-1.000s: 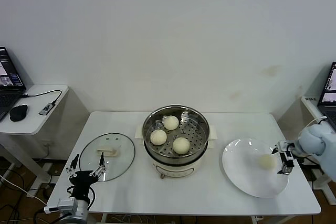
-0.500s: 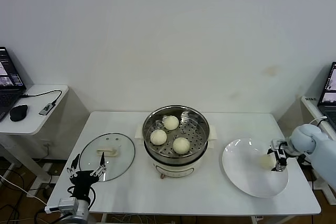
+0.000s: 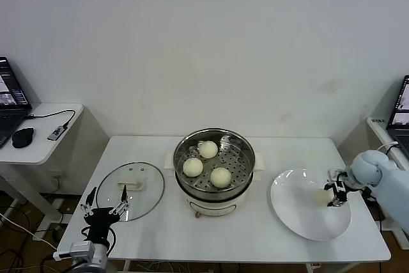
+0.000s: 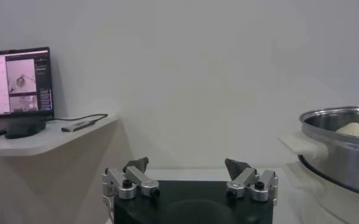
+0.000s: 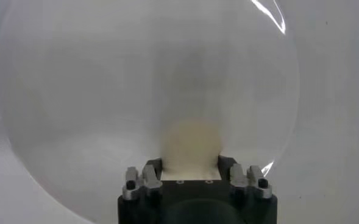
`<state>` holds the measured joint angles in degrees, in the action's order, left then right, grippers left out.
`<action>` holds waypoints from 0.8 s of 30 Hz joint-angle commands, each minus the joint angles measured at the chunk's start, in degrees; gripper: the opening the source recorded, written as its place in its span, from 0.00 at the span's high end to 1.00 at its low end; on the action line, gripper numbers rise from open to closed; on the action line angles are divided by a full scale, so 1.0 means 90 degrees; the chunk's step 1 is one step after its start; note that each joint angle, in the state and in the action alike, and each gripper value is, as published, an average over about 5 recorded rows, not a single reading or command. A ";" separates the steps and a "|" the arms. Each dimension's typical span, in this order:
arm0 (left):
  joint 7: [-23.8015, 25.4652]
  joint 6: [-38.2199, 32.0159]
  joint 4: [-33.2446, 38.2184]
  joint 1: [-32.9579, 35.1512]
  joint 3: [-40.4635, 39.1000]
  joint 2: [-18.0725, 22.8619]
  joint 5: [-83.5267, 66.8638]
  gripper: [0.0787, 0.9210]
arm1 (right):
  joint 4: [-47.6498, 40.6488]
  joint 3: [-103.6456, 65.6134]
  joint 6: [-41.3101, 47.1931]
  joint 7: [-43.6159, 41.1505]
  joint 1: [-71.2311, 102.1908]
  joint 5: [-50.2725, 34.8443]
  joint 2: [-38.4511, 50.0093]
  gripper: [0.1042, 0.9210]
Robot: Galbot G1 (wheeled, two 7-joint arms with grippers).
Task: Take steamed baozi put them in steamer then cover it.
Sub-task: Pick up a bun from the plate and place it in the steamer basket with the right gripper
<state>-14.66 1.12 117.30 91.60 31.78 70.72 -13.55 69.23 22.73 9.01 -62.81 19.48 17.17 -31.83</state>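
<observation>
Head view: three round cream-white dough buns (image 3: pixel 207 165) inside shiny round steel steamer (image 3: pixel 215 171); fourth bun (image 3: pixel 323 196) on flat white plate (image 3: pixel 310 222), clamped in right pincer (image 3: pixel 335 194); clear glass cover (image 3: pixel 130 190) flat on white worktop (image 3: pixel 255 234).
Left wrist view: left pincer (image 4: pixel 190 176) spread apart, holding nothing.
Right wrist view: bun between closed fingers (image 5: pixel 226 165).

No legible text; laptop screen (image 4: pixel 17 82) content too small to read.

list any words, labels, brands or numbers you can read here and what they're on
None can be read.
Left laptop screen: shows windows, text too small to read.
Right laptop screen: too small to read.
Steamer, lid, plate: no visible markings.
</observation>
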 commanded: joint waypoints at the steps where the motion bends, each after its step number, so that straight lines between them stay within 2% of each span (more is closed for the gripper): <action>1: 0.0000 -0.0001 -0.0016 -0.0017 -0.0001 0.0000 -0.0016 0.12 | 0.0728 0.0999 0.0274 -0.0197 -0.1230 -0.0732 0.0646 0.44; 6: 0.0002 -0.0002 -0.0032 -0.0037 -0.0038 -0.0025 -0.0029 0.12 | 0.1248 0.2054 0.0596 -0.0248 -0.2690 -0.1664 0.0924 0.44; 12: 0.0002 -0.0001 -0.0038 -0.0068 -0.0095 -0.0065 -0.0044 0.12 | 0.1596 0.3433 0.1082 -0.0052 -0.4712 -0.2979 0.0726 0.44; 17: -0.0014 0.0017 -0.0044 -0.0101 -0.0125 -0.0084 -0.0062 0.12 | 0.1769 0.4836 0.1670 0.0301 -0.6388 -0.4000 0.0016 0.44; 24: -0.0019 0.0020 -0.0071 -0.0119 -0.0105 -0.0088 -0.0084 0.12 | 0.1760 0.5356 0.2359 0.0871 -0.6760 -0.5010 -0.1391 0.44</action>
<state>-14.83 1.25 116.81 90.59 30.70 69.94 -14.24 82.79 56.50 21.80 -60.22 -24.44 -12.05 -32.05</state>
